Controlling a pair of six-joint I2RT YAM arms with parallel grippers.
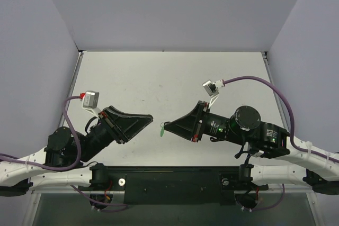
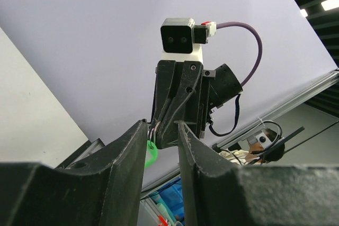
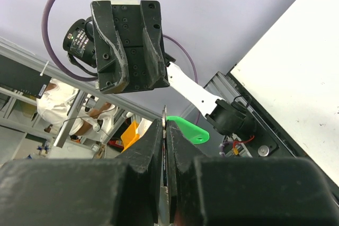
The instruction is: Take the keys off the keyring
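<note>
Jaws of the right gripper point(image 3: 165, 126) were clenched on a thin silver sliver, apparently the key point(image 3: 164, 114). The green keyring point(image 3: 192, 129) hung just beside the tips at mid-frame, seemingly lifted off the table point(image 1: 159, 78). Opposite it, the left gripper point(image 2: 163, 130) had its jaws parted and held nothing. Doing this step well would likely mean closing the left fingers squarely on the green piece, then drawing the arms apart slowly along the key's stem so neither grip slipped. Below lay a pale, lightly scuffed tabletop, boxed in by plain lilac-grey walls point(image 1: 185, 3).
</note>
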